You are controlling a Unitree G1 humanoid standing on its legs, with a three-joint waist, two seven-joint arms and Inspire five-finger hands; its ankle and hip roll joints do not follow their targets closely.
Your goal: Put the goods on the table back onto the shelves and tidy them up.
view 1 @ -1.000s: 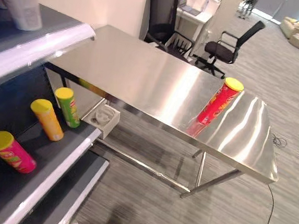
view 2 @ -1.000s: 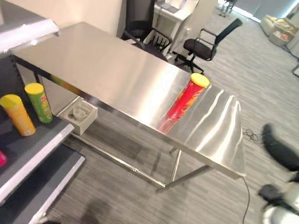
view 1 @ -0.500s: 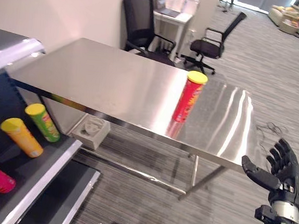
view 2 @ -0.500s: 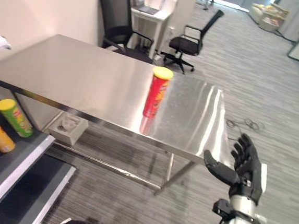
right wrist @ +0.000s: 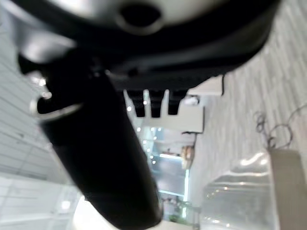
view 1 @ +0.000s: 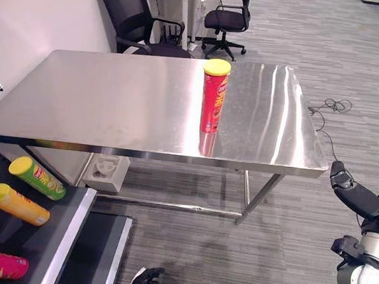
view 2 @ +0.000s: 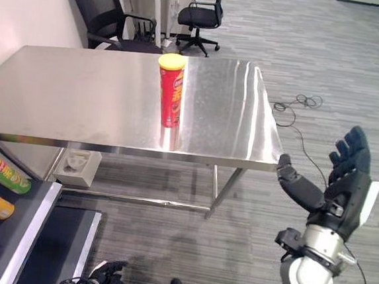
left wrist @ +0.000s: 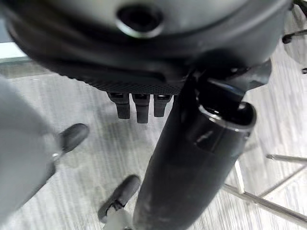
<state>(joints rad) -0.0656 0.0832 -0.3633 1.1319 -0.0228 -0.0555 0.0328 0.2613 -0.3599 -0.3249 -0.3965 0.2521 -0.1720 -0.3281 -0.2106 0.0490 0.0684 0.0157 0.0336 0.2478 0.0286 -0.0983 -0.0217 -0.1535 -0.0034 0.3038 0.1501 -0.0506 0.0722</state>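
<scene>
Red can (view 1: pixel 214 96) with yellow lid stands upright on the worktop (view 1: pixel 100 101), middle-right, nearer the front edge than the back. My right hand (view 2: pixel 334 194) is raised off the worktop's front right corner, fingers (view 2: pixel 349 151) straight and spread, holding nothing. Left hand (left wrist: pixel 144 103) hangs low over the floor, fingers relaxed, empty. Shelf (view 1: pixel 58 237) at lower left already has three cans standing upright. Risk: tall narrow can, a sideways nudge on approach tips it and it rolls off the edge

Both eye views look down from the head at the same table (view 1: pixel 113 109); each wrist view peers closely along its own hand.
</scene>
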